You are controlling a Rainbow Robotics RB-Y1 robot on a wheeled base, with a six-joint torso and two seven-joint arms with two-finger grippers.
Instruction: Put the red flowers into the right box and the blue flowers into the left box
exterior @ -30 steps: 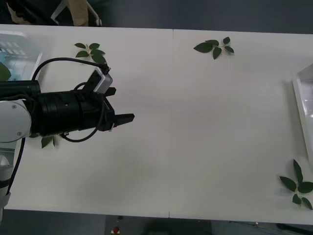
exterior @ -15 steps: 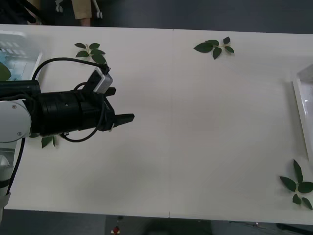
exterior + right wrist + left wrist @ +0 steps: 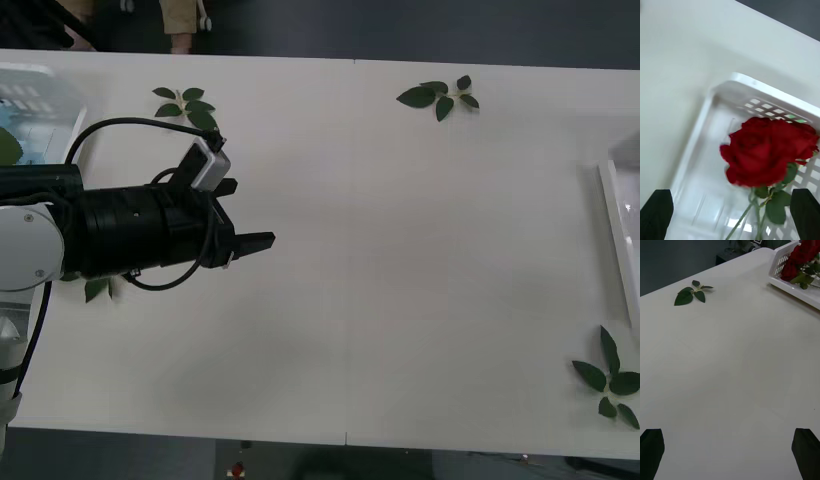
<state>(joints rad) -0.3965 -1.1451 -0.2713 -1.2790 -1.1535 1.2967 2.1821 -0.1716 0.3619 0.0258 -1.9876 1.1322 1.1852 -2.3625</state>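
The left arm is a thick black cylinder joined to a white rounded link nearest the left box (image 3: 40, 85). A black cable loops over the cylinder to a small grey-white camera block. The left end effector (image 3: 243, 214) has black fingers (image 3: 256, 241). The right end effector (image 3: 730, 217) shows black, blunt fingertips (image 3: 657, 213) spread wide.

The right box (image 3: 622, 215) was cut off by the right edge of the front view, so its contents were hidden there. The left box (image 3: 40, 95) was cropped at the upper left edge. In the right wrist view at least 2 red roses were blurred, their stems running out of the bottom edge. In the left wrist view the red flowers (image 3: 802, 258) were cut by the upper right corner, their number unclear.
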